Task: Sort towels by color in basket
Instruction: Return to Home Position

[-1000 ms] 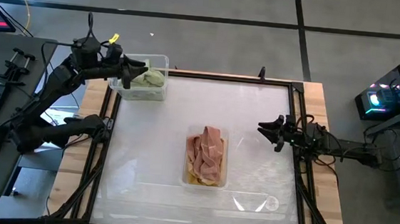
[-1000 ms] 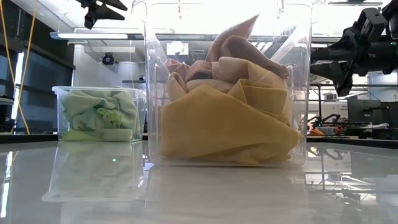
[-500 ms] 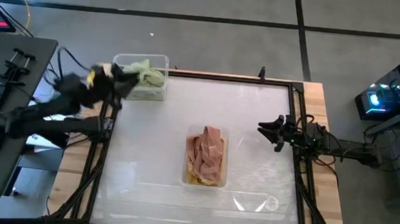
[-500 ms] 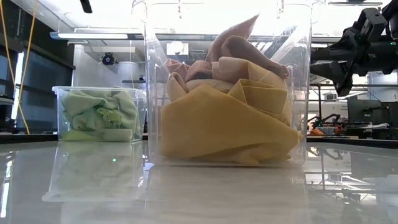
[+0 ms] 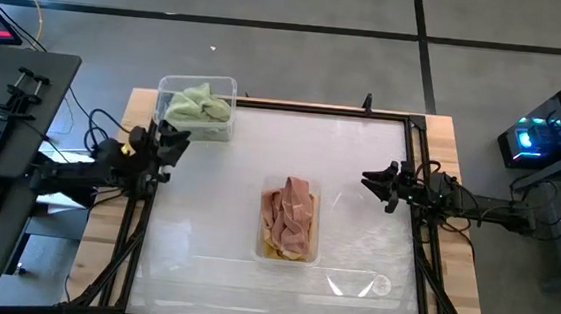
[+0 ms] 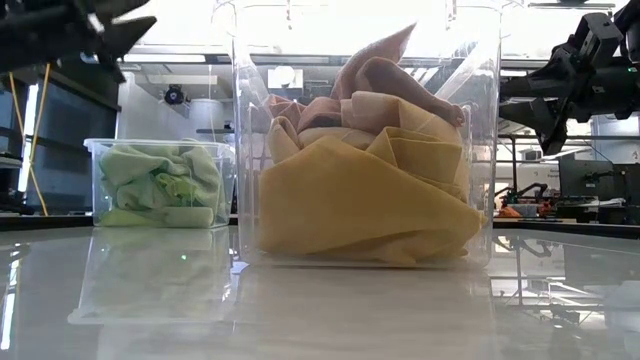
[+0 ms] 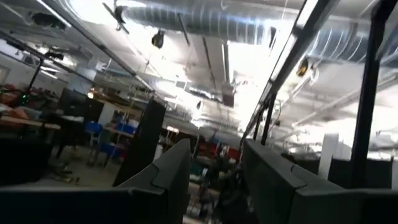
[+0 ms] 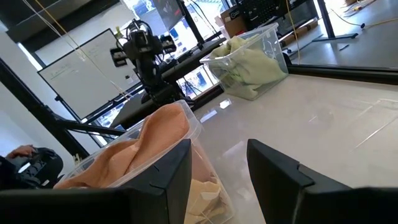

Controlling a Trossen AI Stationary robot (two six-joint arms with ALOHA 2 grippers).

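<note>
Tabletop (image 5: pixel 261 145) looks sorted: green towels (image 5: pixel 201 106) upper left, pink and yellow towels (image 5: pixel 291 218) centre; left gripper (image 5: pixel 179 141) and right gripper (image 5: pixel 367 181) gape empty.

Towels (image 5: pixel 291 213) in centre bin (image 5: pixel 317 202); other towels (image 5: pixel 199 106) in back-left corner bin (image 5: pixel 232 85).

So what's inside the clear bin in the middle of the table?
The bin holds pink towels on top and yellow towels beneath them. The folds cover one another, so how many there are of each cannot be seen.
</note>
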